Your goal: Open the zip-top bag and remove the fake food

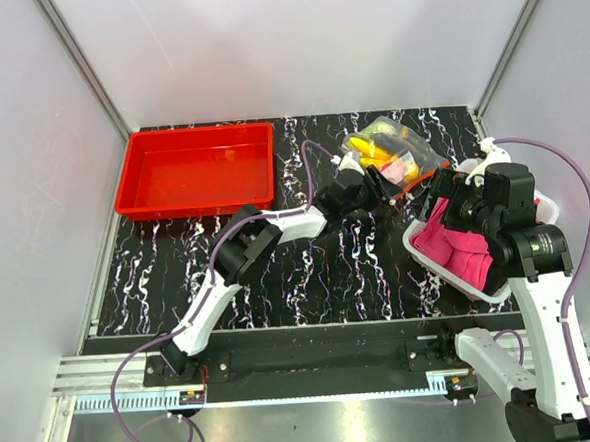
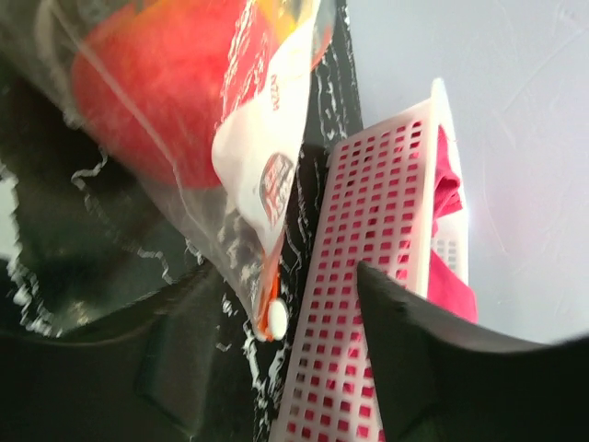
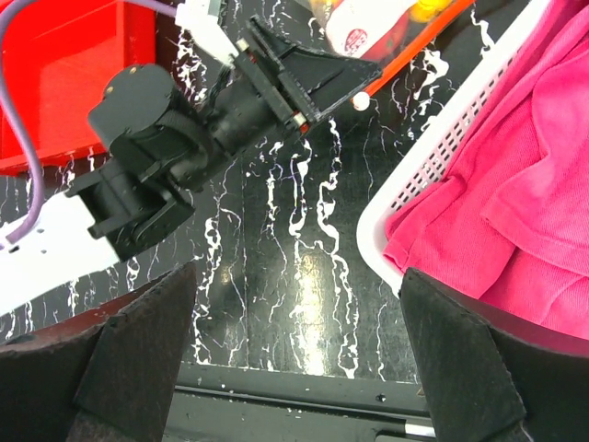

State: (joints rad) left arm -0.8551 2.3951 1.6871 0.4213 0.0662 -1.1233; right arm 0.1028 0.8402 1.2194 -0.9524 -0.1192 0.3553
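The zip-top bag (image 1: 391,155) lies at the back right of the table with fake food inside: yellow pieces (image 1: 376,148) and a red round fruit (image 2: 147,92). Its orange-red zip strip (image 3: 423,41) ends in a white slider (image 2: 276,318). My left gripper (image 1: 381,188) is open at the bag's near corner. The slider end hangs between its jaws, close to the left finger (image 2: 184,368), and nothing is clamped. My right gripper (image 3: 304,359) is open and empty, above the table beside the white bin.
A white perforated bin (image 1: 423,258) of pink cloth (image 3: 515,184) stands right of the bag, its wall (image 2: 368,230) close to my left gripper's right finger. A red tray (image 1: 197,170) sits at the back left. Grey walls enclose the table.
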